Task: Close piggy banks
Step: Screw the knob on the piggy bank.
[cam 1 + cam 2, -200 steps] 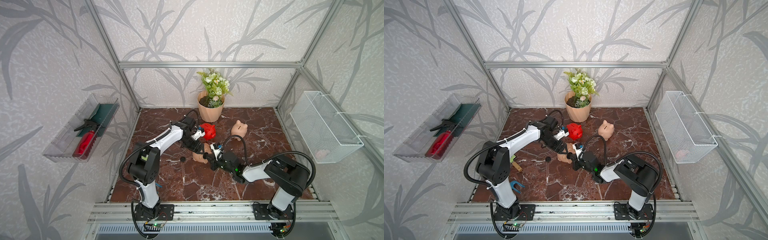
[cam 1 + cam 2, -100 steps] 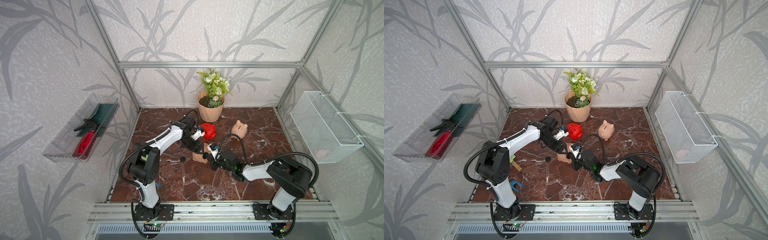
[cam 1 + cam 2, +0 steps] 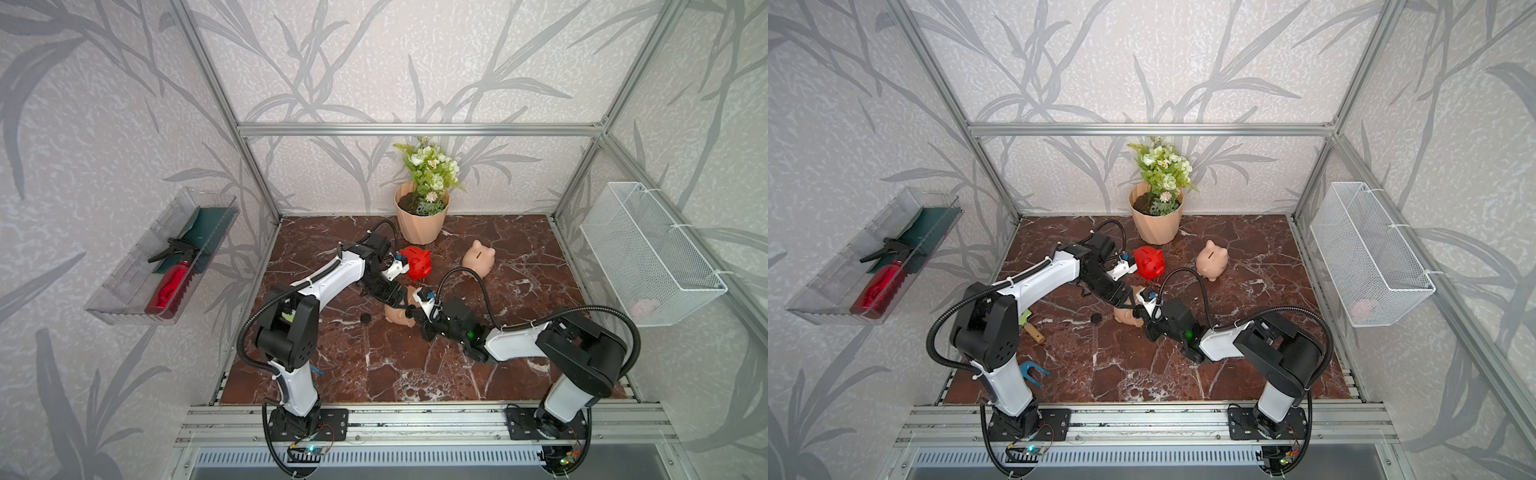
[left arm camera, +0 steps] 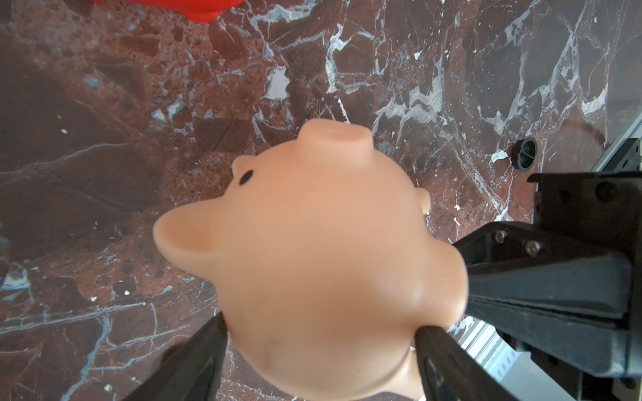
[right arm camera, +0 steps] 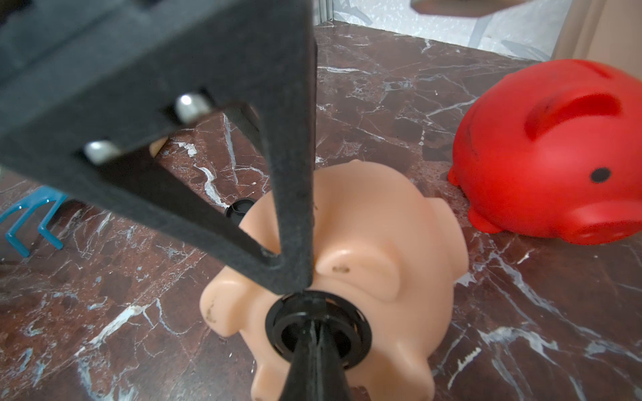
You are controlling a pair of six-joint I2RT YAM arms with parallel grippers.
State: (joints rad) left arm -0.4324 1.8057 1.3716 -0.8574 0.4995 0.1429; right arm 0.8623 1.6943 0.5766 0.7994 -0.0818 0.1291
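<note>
A peach piggy bank [image 3: 395, 318] [image 3: 1126, 316] lies on its side mid-table, belly hole facing the right arm. My left gripper [image 4: 319, 333] [image 3: 401, 301] is shut on its body [image 4: 323, 250], one finger [image 4: 205, 354] on each flank. A black plug [image 5: 318, 326] sits in the belly hole. My right gripper [image 5: 314, 330] [image 3: 415, 313] is shut, its joined tips pushed into the plug's centre. The red piggy bank [image 3: 417, 262] [image 5: 556, 156] stands just behind. Another peach piggy bank [image 3: 479, 257] [image 3: 1212, 259] stands upright to the right.
A loose black plug [image 3: 366, 318] [image 4: 525, 153] lies left of the held pig. The flowerpot [image 3: 420, 220] stands at the back. A blue rake [image 3: 1030, 370] and a wooden-handled tool [image 3: 1032, 330] lie near the left arm's base. A wire basket [image 3: 648, 253] hangs right, a clear tray [image 3: 162, 257] left.
The right gripper has edged slightly toward the held pig. The left arm and the pigs have stayed put.
</note>
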